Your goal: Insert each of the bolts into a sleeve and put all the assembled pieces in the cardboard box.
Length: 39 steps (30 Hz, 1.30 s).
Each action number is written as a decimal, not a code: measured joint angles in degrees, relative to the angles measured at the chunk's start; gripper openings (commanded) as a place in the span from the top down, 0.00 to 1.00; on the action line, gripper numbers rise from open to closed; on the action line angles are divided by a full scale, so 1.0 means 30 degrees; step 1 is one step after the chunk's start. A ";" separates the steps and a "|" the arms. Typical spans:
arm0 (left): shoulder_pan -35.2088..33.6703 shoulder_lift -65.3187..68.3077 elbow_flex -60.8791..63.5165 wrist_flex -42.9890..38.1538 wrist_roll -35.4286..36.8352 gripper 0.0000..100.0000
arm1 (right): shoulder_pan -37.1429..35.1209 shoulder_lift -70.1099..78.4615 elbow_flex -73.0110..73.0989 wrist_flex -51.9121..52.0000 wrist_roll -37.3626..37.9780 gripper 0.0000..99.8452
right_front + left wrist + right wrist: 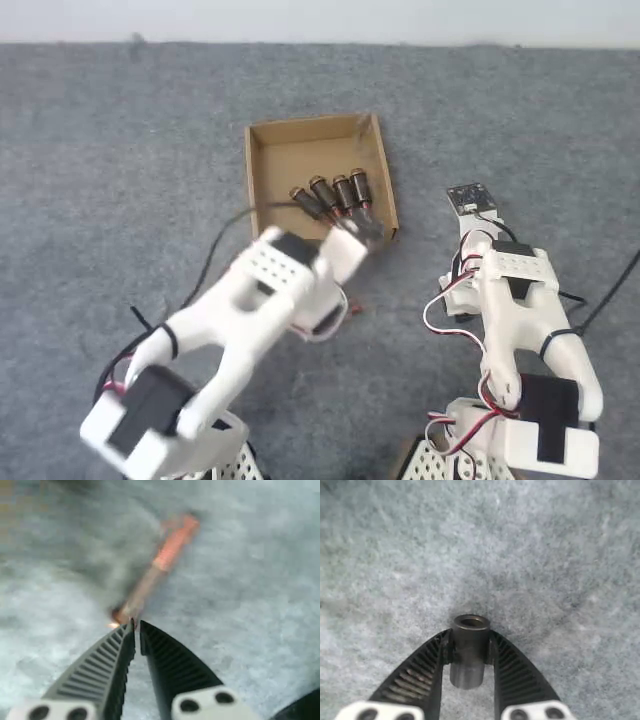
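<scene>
Cardboard sets the scene from above: the cardboard box (310, 124) sits at upper centre of the frame on grey felt (120, 150), with four assembled pieces (335, 193) lying side by side inside it. The left arm stretches up from the lower left, and the left gripper (358, 232) hangs in front of the box's near edge. The right arm stands at the right of the frame, well apart from the box.

In the left wrist view, the left gripper (136, 625) is pressed almost together on the near end of a copper-coloured bolt (165, 557). The bolt juts out ahead of the fingertips, but the blur leaves the exact grip uncertain.

In the right wrist view, the right gripper (469, 637) pinches a dark sleeve (468, 665) by its sides. The sleeve is upright over the felt with its open bore facing up.

The step in hand is probably mating the two. The bolt should be carried over to the sleeve and its axis lined up with the bore. It is held by one end and may swing, so it should go in slowly while the right gripper holds firm.

No writing is legible in any view.
</scene>
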 measured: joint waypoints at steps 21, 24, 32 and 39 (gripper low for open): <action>-0.0352 -0.0410 0.4220 -0.5011 0.4982 0.99 | 0.0000 0.0000 0.0000 0.0000 0.0000 0.99; -0.0615 0.0029 0.3692 -0.5011 0.4982 0.99 | 0.0000 0.0000 0.0000 0.0000 0.0000 0.99; -0.3604 0.1495 0.1407 -0.5949 0.6945 0.99 | 0.0000 0.0000 0.0000 0.0000 0.0000 0.99; -0.3985 0.1260 0.1201 -0.7385 0.7297 0.99 | 0.0000 0.0000 0.0000 0.0000 0.0000 0.99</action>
